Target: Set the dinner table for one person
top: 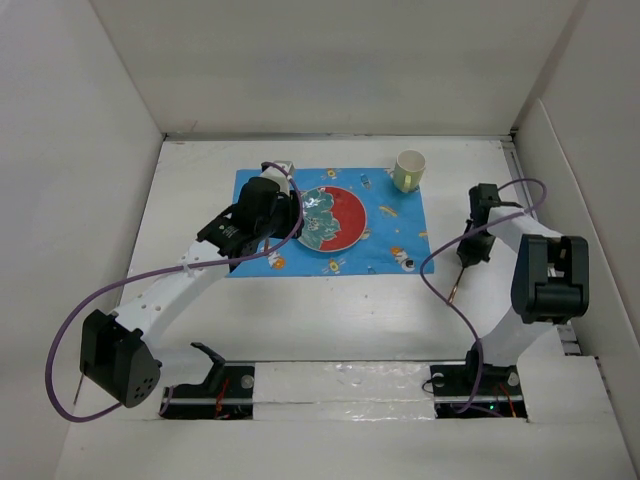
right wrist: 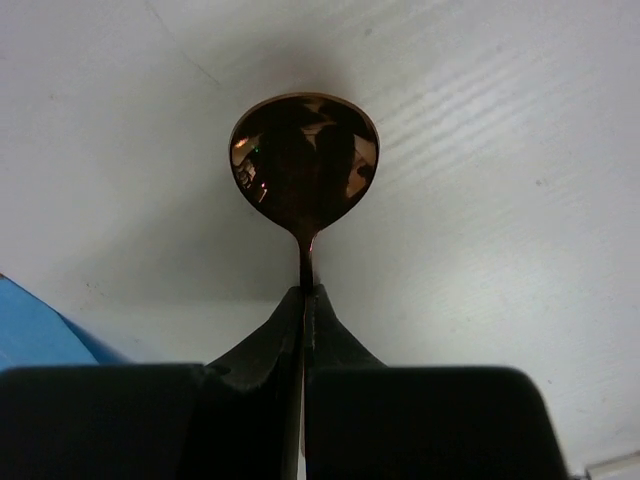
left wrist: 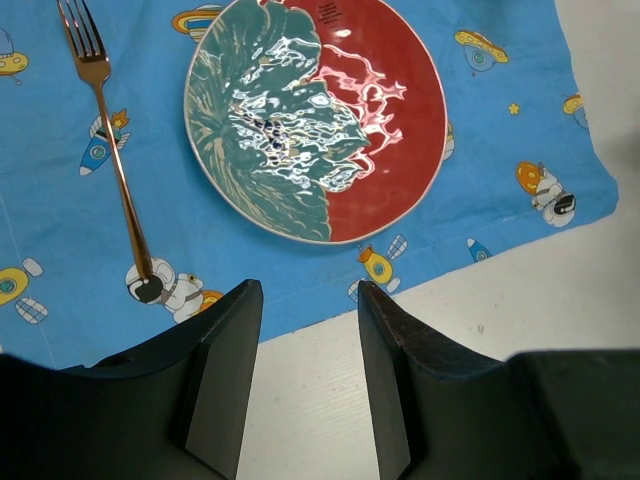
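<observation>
Fork (left wrist: 110,150) lies left of plate (left wrist: 315,115), both on mat (left wrist: 490,120).

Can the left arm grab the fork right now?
Probably yes. The left tool is open and empty, and the fork lies bare on the blue mat close by, with nothing in between.
</observation>
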`<action>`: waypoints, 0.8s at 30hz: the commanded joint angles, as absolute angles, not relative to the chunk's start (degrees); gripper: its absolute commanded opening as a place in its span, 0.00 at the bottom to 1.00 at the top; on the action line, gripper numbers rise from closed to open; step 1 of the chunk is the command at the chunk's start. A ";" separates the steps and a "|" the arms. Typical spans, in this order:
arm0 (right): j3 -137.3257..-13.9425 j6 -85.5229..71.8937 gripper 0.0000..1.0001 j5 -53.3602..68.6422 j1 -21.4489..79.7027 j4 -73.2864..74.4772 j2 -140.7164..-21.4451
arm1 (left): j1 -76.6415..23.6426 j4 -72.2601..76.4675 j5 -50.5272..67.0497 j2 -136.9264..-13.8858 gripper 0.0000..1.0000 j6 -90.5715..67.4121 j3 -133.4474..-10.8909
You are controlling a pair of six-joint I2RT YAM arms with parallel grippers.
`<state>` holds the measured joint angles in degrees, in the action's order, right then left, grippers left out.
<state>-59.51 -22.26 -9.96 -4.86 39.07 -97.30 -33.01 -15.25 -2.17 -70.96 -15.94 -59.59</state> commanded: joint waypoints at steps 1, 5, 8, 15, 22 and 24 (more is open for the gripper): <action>-59.84 -22.06 0.00 -15.72 -1.42 42.97 -92.12 | -32.96 -14.41 -3.60 -69.34 0.40 -15.73 -60.12; -65.82 -21.36 0.00 -17.50 2.28 47.45 -86.49 | -32.96 -14.94 -4.30 -70.31 0.40 -15.56 -62.13; -71.86 -20.92 0.00 -15.48 6.49 50.79 -83.85 | -32.96 -15.12 -5.10 -71.01 0.40 -15.56 -63.71; -89.27 -20.22 0.00 -9.32 19.59 53.43 -89.98 | -32.96 -15.38 -5.54 -70.32 0.39 -17.57 -67.85; -103.44 -18.28 0.00 -8.09 25.84 52.57 -106.24 | -32.96 -15.82 -6.86 -66.80 0.41 -19.07 -69.61; -104.85 -16.80 0.00 -7.12 25.84 51.16 -111.32 | -32.96 -17.91 -6.94 -66.53 0.42 -19.07 -70.31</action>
<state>-102.10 -19.55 -8.51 26.46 51.46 -106.32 -33.01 -16.56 -5.91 -68.71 -18.15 -67.35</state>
